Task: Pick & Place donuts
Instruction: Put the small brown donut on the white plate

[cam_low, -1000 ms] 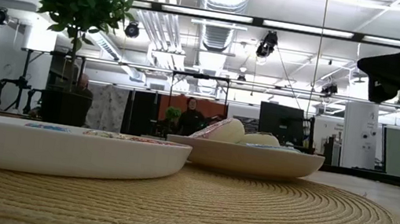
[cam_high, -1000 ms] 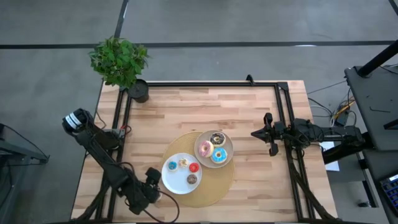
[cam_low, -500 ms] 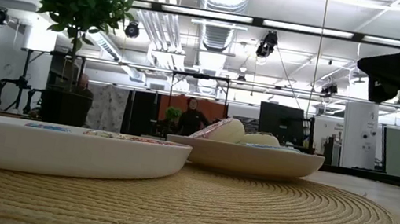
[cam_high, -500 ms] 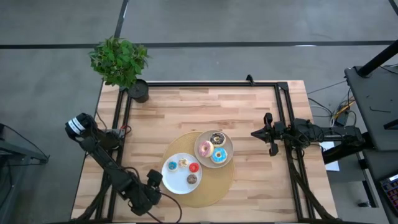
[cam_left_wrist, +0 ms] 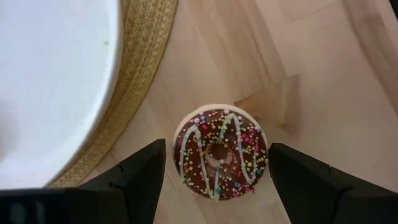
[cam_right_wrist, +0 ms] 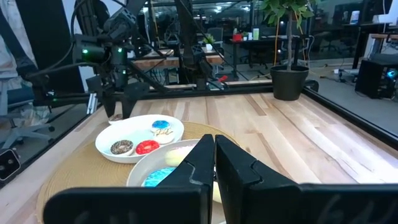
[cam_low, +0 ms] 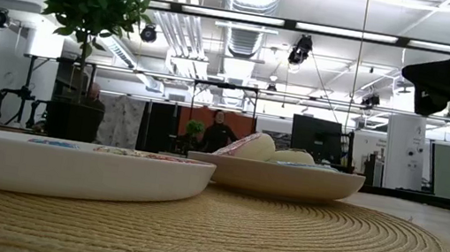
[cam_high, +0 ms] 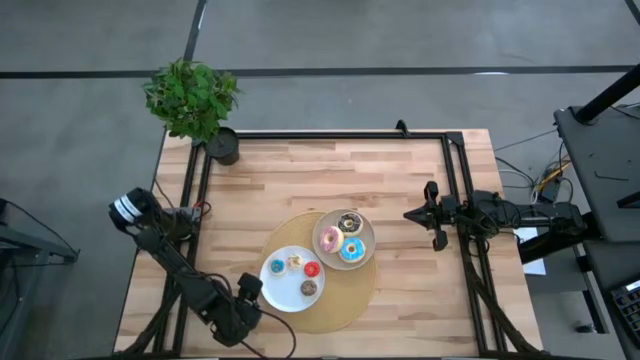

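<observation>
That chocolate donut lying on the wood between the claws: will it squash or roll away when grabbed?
The chocolate donut looks like a moulded toy, so probably stiff, not squashy. It lies flat on the table, so it likely won't roll. Its glossy icing might slip slightly between the left tool's open fingers.

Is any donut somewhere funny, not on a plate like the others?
Yes. One chocolate donut with sprinkles lies on the bare wooden table, just off the woven mat, beside the white plate. The open left gripper straddles it.
</observation>
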